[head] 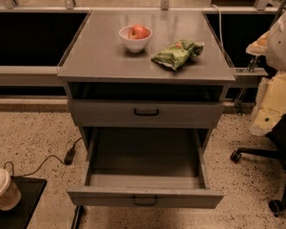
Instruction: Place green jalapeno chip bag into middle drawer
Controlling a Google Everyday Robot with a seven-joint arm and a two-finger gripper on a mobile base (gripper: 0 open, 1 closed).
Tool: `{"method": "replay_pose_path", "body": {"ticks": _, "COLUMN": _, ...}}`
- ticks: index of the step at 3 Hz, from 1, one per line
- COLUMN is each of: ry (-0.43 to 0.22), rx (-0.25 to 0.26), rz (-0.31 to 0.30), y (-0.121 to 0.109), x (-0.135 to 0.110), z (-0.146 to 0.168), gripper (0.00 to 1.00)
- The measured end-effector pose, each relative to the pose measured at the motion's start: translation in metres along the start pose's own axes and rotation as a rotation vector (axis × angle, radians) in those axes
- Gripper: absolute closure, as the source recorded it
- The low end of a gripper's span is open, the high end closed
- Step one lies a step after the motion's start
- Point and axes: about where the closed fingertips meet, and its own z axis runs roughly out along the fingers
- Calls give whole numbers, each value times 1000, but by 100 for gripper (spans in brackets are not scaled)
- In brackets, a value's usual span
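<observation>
So the green jalapeno chip bag lies on the desk near the white bowl; the middle drawer below stands pulled out. Off past the desk's right edge hangs the pincer; can't tell if it's spread.

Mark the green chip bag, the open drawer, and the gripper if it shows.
green jalapeno chip bag (pixel 177 54): camera view, middle of the bag.
middle drawer (pixel 181 198): camera view, front panel.
gripper: not in view.

chip bag: green, crumpled, lying right on worktop
middle drawer: grey, pulled open, near
claw: right edge, beside worktop
</observation>
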Motion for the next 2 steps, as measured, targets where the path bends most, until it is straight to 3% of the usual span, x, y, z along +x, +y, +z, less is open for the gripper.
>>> {"method": "replay_pose_path", "body": {"ticks": 2, "ry": -36, "rx": 6, "rz": -3, "y": -10, "x": 2, "z": -7, "gripper": 0}}
